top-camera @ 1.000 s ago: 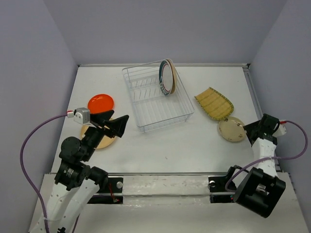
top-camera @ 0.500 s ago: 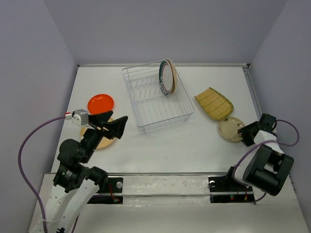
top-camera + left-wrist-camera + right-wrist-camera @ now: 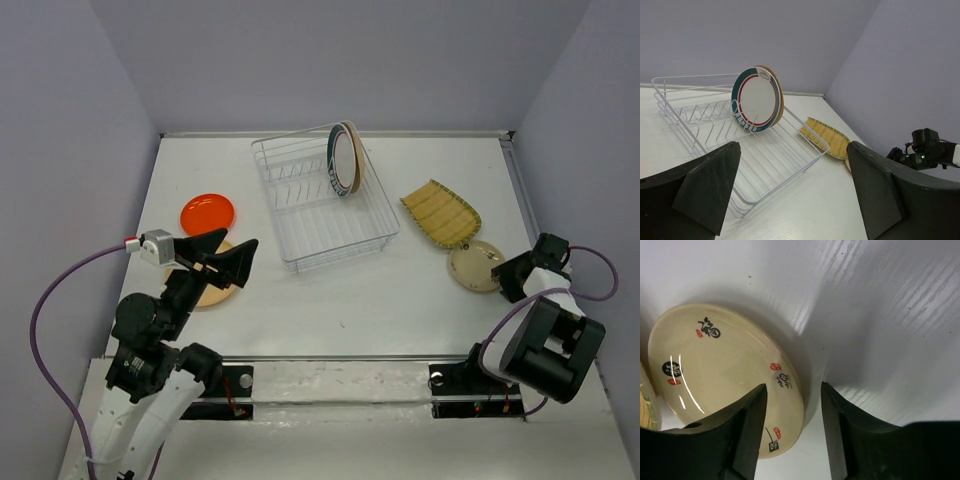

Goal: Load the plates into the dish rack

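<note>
A cream plate (image 3: pixel 473 266) with red and black marks lies flat at the right. My right gripper (image 3: pixel 510 275) is low at its near-right rim. In the right wrist view the right gripper (image 3: pixel 794 390) straddles the cream plate's (image 3: pixel 715 370) rim: one finger over the plate, the other outside it with a gap showing. The wire dish rack (image 3: pixel 325 205) holds a teal-rimmed white plate (image 3: pixel 342 160) upright with a tan plate (image 3: pixel 354 150) behind it. My left gripper (image 3: pixel 228 255) hangs wide open and empty above another tan plate (image 3: pixel 200 290). An orange plate (image 3: pixel 207 212) lies further back.
A yellow-green striped plate (image 3: pixel 440 212) lies flat just behind the cream one, touching or overlapping its far edge. The left wrist view faces the dish rack (image 3: pixel 695 125), the striped plate (image 3: pixel 827 137) and the right arm (image 3: pixel 927 152). Side walls stand close on both sides.
The right arm dropped down to the cream plate's rim and its jaws narrowed around it. The left arm drifted slightly left, still wide open.
</note>
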{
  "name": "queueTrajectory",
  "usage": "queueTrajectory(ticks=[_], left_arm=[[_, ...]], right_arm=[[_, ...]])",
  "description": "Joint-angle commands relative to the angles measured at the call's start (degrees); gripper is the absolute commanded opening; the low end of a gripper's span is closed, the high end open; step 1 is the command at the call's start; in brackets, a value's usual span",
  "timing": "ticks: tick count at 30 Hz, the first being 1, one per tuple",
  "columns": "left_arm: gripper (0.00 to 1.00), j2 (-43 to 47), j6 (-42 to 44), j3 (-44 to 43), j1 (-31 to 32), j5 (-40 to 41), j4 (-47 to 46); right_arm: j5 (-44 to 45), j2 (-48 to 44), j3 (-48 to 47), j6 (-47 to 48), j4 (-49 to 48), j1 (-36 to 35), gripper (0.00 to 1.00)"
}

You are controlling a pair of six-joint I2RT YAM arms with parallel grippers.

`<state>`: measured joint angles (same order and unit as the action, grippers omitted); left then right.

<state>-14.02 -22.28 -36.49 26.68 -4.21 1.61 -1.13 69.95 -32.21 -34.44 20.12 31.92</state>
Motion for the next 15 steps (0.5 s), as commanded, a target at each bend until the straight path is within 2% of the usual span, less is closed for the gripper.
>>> queueTrajectory(ticks=[1,3,5,8,11,15], left_arm=[[0.99,1.01,1.10,-2.18,0.48,0.60,-1.78],[0.99,1.01,1.19,-2.18,0.48,0.69,-1.78],[0.99,1.01,1.19,-2.27,0.48,0.78,-1.69],[0.99,0.84,1.19,-2.18,0.48,0.78,-1.69],[0.99,0.66,1.19,-2.18,0.48,0.78,-1.69],[0.99,0.57,1.10,-2.18,0.48,0.69,-1.78]], right_arm=[[-3.26,1.94,-1.98,1.39,-0.96,0.51,0.57],[-5.19,3.25,-1.81,1.91,-1.92,0.51,0.58],[-5.82,4.22,-1.89,1.74,-2.10,0.51,0.53],[-3.63,4.32,-2.16,0.95,-1.84,0.51,0.34],[1.10,0.46,-2.33,0.42,-0.70,0.51,0.13],[10.43,-5.61,-3.91,1.12,3.86,0.51,0.07]])
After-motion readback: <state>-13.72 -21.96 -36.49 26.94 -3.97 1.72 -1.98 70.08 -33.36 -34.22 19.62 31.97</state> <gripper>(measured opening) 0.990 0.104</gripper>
